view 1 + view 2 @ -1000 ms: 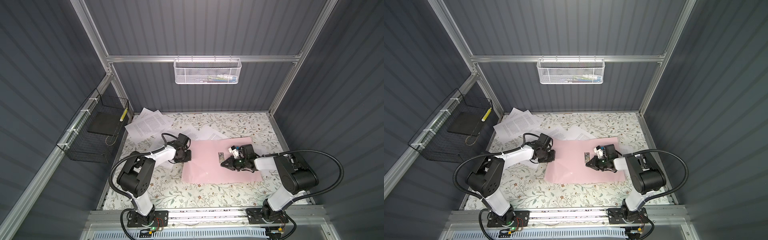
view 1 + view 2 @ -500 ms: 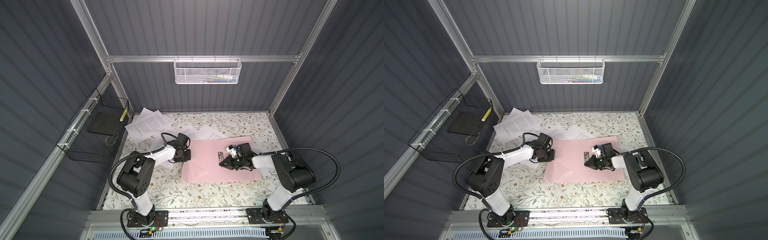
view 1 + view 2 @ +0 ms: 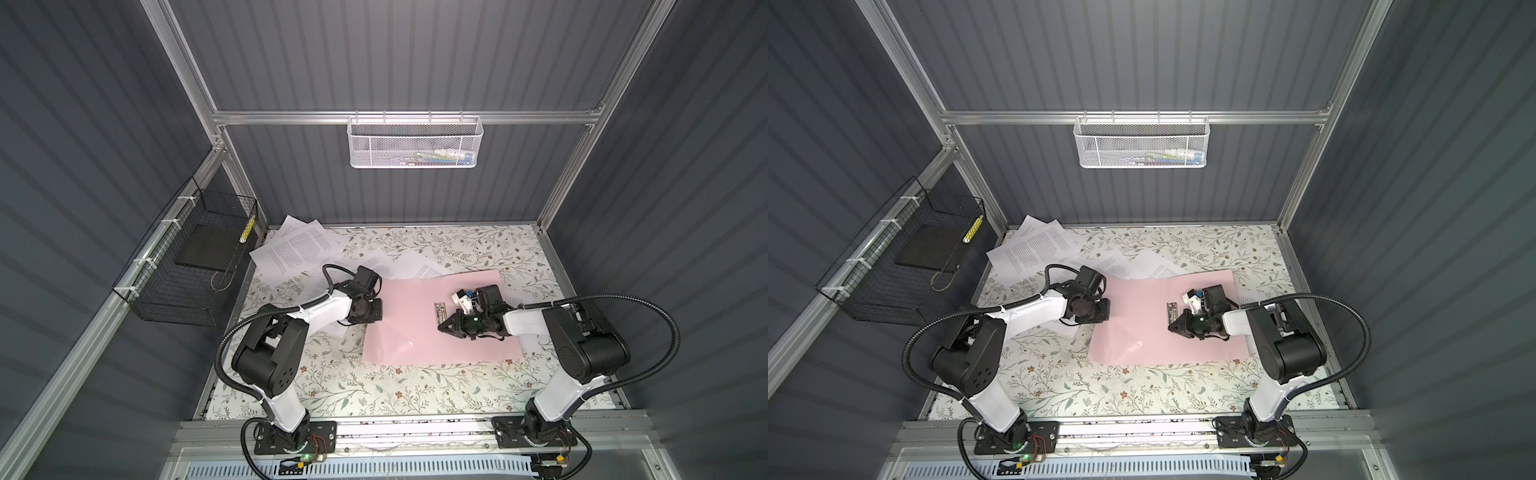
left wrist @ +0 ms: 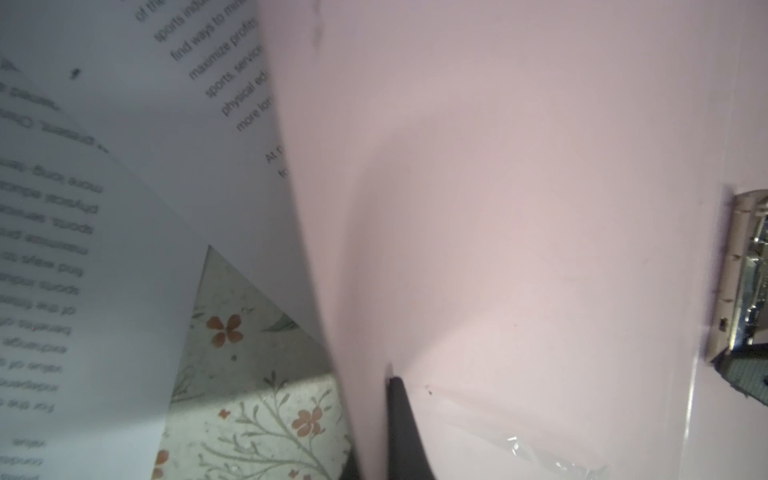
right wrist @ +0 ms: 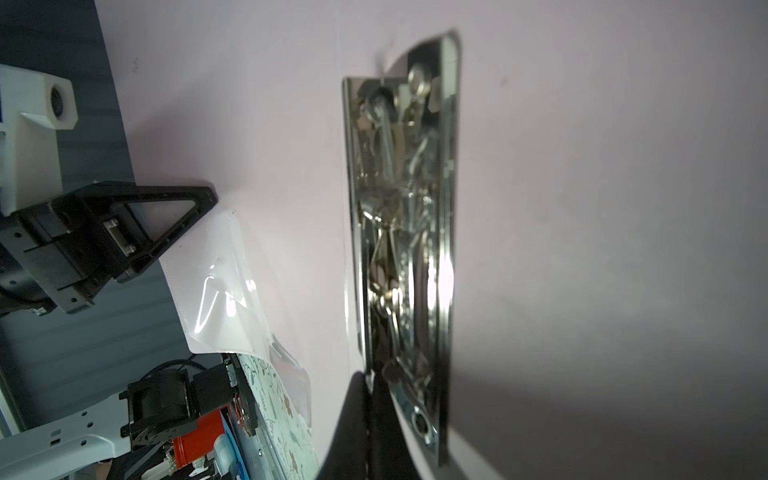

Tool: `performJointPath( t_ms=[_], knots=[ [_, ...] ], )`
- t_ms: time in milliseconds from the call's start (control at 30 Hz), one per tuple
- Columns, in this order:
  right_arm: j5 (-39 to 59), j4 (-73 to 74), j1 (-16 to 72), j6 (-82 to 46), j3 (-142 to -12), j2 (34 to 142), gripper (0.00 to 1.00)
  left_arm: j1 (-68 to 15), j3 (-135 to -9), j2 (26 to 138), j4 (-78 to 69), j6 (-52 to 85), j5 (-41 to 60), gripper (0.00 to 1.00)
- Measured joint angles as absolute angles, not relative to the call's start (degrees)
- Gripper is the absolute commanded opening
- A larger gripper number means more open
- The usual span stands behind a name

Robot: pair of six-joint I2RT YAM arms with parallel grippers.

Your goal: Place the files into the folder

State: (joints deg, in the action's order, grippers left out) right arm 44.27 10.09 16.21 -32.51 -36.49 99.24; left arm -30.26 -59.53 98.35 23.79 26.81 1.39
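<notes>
Checking out the folder [image 3: 399, 307] here: pale pink, thin and a bit glossy, spread open flat on the floral table [image 3: 374, 395], right of centre in both top views. Has a slim shiny metal clip [image 3: 439, 309] sitting along the middle crease, plus a clear plastic pocket [image 5: 224, 282] on the inside near one corner. Looks slightly bigger than a paper sheet.

Got the left gripper [image 3: 376, 311] clamped shut on the folder's left edge, with that edge curled up off the table in the left wrist view. Got the right gripper [image 3: 441, 329] closed too, fingertips [image 5: 365, 399] pressed together right at the near end of the clip. Can't tell whether anything is actually pinched between them.

As for the files [image 3: 299, 249]: white sheets packed with small black text, fanned out messily over the back-left of the table. Seeing a couple more poking out from under the folder's far edge and left edge. All lying outside the folder.
</notes>
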Motion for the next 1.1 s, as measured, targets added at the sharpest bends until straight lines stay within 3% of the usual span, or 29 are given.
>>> performJointPath(
  t_ms=[800, 1100],
  knots=[
    [39.6, 5.5, 18.8, -32.1, -44.0, 104.0, 0.0, -28.8, -60.1, 95.7, 26.9, 25.5, -1.5, 0.0],
    [38.8, 3.6, 19.0, -34.2, -42.4, 97.8, 0.0, -28.7, -60.2, 96.1, 26.9, 24.5, -1.2, 0.0]
  ],
)
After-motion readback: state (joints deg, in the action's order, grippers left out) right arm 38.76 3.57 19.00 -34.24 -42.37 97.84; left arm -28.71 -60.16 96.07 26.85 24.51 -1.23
